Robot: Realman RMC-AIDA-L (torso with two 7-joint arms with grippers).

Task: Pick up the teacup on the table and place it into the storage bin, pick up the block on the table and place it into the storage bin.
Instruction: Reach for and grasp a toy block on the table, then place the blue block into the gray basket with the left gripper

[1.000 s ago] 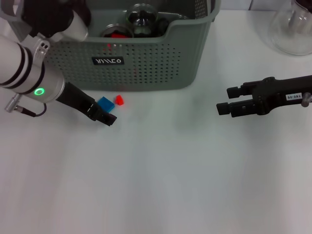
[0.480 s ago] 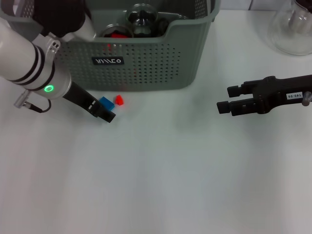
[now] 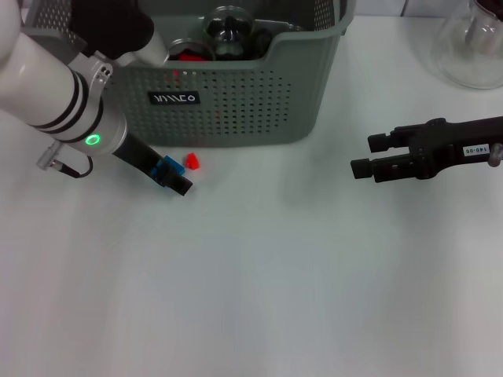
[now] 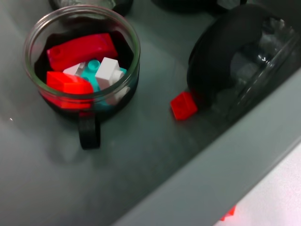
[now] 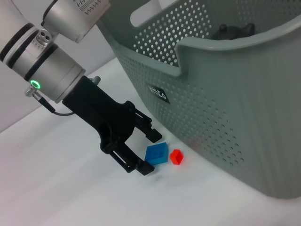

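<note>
Plain white table (image 3: 259, 298), evenly lit

Storage bin at the back left of the table, two blocks in front of it, one gripper on each side.

The storage bin (image 3: 236, 102) stands at the far left-centre of the table (image 3: 259, 283). Inside it sit a cup (image 4: 82, 56) filled with blocks, a small block (image 4: 183, 105) on the floor beside it, and a teapot (image 4: 244, 61) next to that. Just in front of the bin's front wall lie two blocks side by side: the larger block (image 5: 156, 153) between the fingers of the left gripper (image 5: 149, 150), the smaller block (image 5: 176, 156) just to its right. The right gripper (image 3: 365, 155) hovers well apart on the table's right. A glass flask (image 3: 475, 43) stands at the far right corner.
</note>
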